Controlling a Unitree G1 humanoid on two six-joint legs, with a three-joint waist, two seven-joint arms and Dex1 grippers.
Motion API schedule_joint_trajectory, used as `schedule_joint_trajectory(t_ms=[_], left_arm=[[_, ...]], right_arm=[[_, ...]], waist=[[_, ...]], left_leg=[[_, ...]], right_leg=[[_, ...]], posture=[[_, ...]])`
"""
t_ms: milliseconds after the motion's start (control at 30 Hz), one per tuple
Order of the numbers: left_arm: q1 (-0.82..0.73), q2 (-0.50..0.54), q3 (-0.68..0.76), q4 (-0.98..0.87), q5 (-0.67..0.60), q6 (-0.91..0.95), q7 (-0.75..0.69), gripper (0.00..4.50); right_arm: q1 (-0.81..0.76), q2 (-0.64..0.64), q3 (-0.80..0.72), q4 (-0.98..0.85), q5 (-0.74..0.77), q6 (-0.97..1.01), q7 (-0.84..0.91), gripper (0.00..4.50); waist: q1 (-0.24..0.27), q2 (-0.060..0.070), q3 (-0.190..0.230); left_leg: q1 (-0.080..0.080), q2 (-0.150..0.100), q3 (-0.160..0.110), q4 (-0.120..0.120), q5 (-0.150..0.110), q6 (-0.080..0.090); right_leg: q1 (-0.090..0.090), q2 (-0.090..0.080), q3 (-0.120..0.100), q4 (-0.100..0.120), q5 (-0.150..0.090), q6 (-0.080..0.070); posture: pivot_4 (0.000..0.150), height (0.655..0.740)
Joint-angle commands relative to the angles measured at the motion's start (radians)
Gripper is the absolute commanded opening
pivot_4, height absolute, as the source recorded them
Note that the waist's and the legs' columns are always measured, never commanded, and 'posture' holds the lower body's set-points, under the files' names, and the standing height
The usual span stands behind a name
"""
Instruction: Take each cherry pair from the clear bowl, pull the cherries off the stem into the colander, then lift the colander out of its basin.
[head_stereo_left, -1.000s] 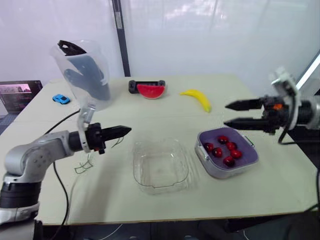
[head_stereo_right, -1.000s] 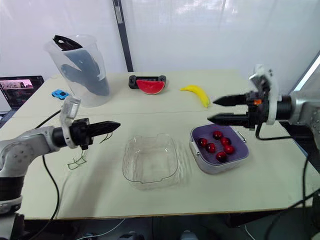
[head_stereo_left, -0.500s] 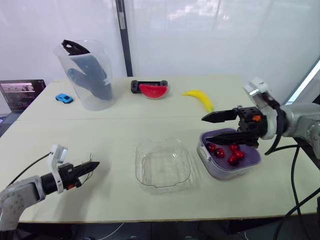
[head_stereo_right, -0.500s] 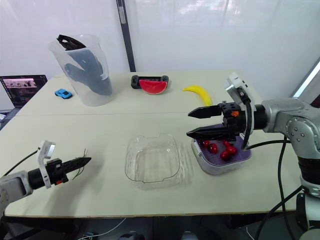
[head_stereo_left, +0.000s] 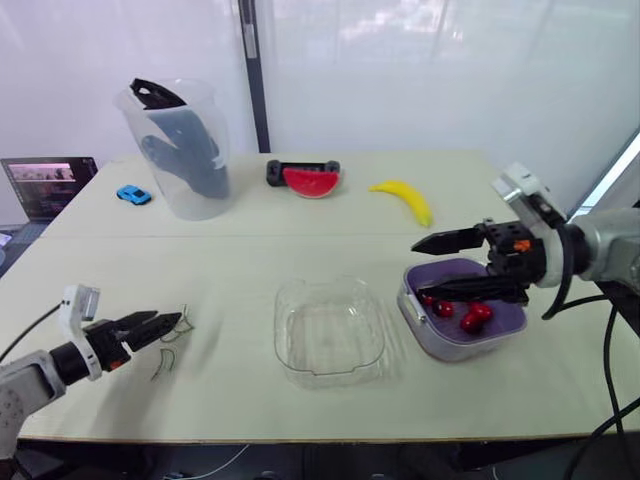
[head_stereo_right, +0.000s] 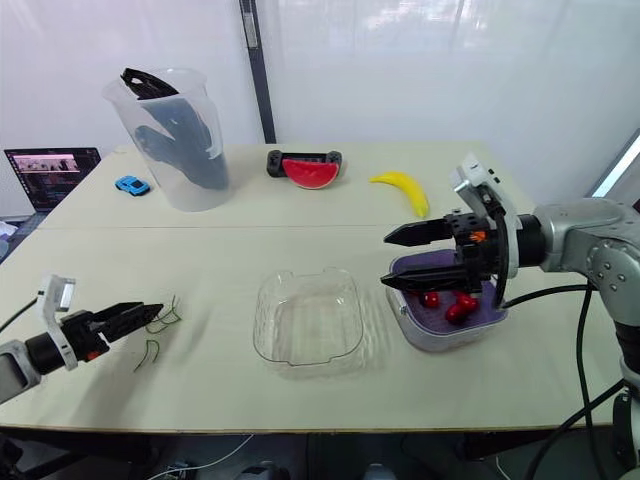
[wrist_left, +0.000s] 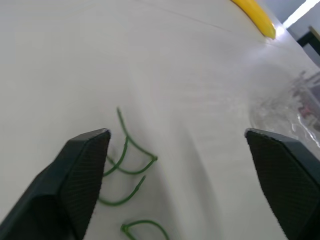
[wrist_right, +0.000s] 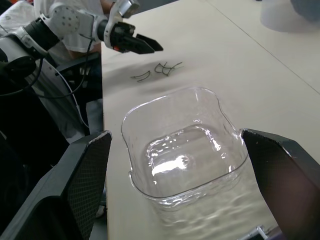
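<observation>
While hovering low at 8 o'clock of counter (head_stereo_left: 250, 260), L jaws: spread wide, nothing held, tips aimed twd 3 o'clock. Just beside tips, lying on counter: a few loose green stems (head_stereo_left: 170, 340), no fruit on them. At centre: clear bowl (head_stereo_left: 329, 332), upright, empty. At 3 o'clock of bowl, near but apart: purple colander (head_stereo_left: 508, 318) seated in pale basin (head_stereo_left: 428, 337), red cherries (head_stereo_left: 470, 318) inside. R jaws: parted wide too, gripping nothing; one finger above colander's 12 o'clock rim, other low over cherries, contact w/ fruit can't tell. At 12 o'clock: watermelon slice (head_stereo_left: 311, 181) in front of black controller (head_stereo_left: 274, 173); banana (head_stereo_left: 402, 198) approx 1 o'clock. At 10–11 o'clock: clear pitcher (head_stereo_left: 182, 150) w/ dark items inside, blue toy car (head_stereo_left: 132, 194) beside.
</observation>
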Motion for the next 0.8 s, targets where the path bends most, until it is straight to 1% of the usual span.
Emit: schedule_joint_trajectory(t_ms=[33,133,200,300,367,433,533,567,600,667,800], left_arm=[[-0.110,0.103,0.038,-0.014,-0.042,0.007,-0.075,4.45],[-0.211,0.157,-0.063,-0.077,-0.044,0.032,-0.132,4.45],[-0.261,0.175,-0.130,-0.121,-0.034,0.027,-0.171,4.45],[-0.396,0.154,-0.227,-0.187,-0.061,0.017,-0.228,4.45],[-0.499,0.125,-0.308,-0.215,-0.063,0.011,-0.274,4.45],[-0.572,0.100,-0.370,-0.226,-0.052,-0.002,-0.322,4.45],[-0.625,0.067,-0.418,-0.235,-0.012,-0.058,-0.365,4.45],[-0.653,0.051,-0.448,-0.226,0.004,-0.073,-0.386,4.45],[-0.681,0.031,-0.472,-0.210,0.017,-0.090,-0.406,4.45],[-0.716,0.004,-0.501,-0.180,0.036,-0.111,-0.432,4.45],[-0.757,-0.032,-0.532,-0.120,0.077,-0.152,-0.474,4.45]], right_arm=[[-0.027,-0.019,-0.067,-0.025,0.059,0.061,-0.052,4.50],[0.002,-0.028,-0.097,-0.058,0.071,0.088,-0.102,4.50],[0.025,-0.033,-0.119,-0.078,0.077,0.099,-0.133,4.50],[0.090,-0.053,-0.161,-0.129,0.056,0.099,-0.184,4.50],[0.190,-0.083,-0.223,-0.192,0.019,0.102,-0.228,4.50],[0.289,-0.095,-0.320,-0.246,0.014,0.156,-0.285,4.50],[0.405,-0.097,-0.442,-0.310,-0.005,0.214,-0.361,4.50],[0.487,-0.098,-0.533,-0.347,-0.027,0.274,-0.369,4.50],[0.578,-0.095,-0.636,-0.387,-0.046,0.338,-0.366,4.50],[0.708,-0.072,-0.791,-0.441,-0.053,0.399,-0.342,4.50],[0.878,-0.021,-0.962,-0.505,-0.062,0.419,-0.300,4.50]], waist=[[0.000,0.000,0.000],[0.002,0.000,0.000],[0.000,0.000,0.000],[0.002,0.000,0.000],[0.005,-0.001,0.000],[0.004,-0.001,0.000],[-0.003,0.000,0.000],[-0.002,0.000,0.000],[0.000,0.000,0.000],[0.006,0.000,0.000],[0.001,-0.001,0.000]], left_leg=[[0.000,0.000,0.000,0.000,0.000,0.000],[0.000,-0.001,0.000,0.000,0.000,0.000],[0.000,-0.001,0.001,-0.001,0.000,0.000],[0.000,0.000,0.001,-0.001,0.000,0.000],[-0.001,0.000,0.000,-0.001,0.000,0.000],[-0.002,-0.001,0.000,0.000,0.000,0.000],[-0.002,-0.001,0.001,0.000,0.000,0.000],[-0.001,-0.001,0.002,0.000,0.000,0.000],[-0.001,-0.001,0.002,0.000,0.000,0.000],[-0.001,-0.001,0.002,0.000,0.000,0.000],[0.000,-0.002,0.002,0.002,0.000,0.000]], right_leg=[[0.000,0.000,0.000,0.000,0.000,0.000],[0.001,0.000,0.000,0.000,0.000,0.000],[0.001,-0.001,0.000,-0.001,0.000,0.000],[0.000,0.000,0.000,-0.001,0.000,0.000],[0.000,0.001,-0.001,-0.001,0.000,0.000],[0.000,0.001,-0.001,0.000,0.000,0.000],[0.001,0.001,-0.001,0.000,0.000,0.000],[0.000,0.001,0.001,0.000,0.000,0.000],[0.001,0.002,0.000,0.001,0.000,0.000],[0.002,0.004,-0.001,0.001,0.000,0.000],[0.004,0.004,-0.001,0.000,0.000,0.000]], posture=[[0.150,0.7400],[0.150,0.7400],[0.150,0.7400],[0.150,0.7400],[0.150,0.7400],[0.150,0.7400],[0.150,0.7400],[0.150,0.7400],[0.150,0.7400],[0.150,0.7400],[0.150,0.7400]])
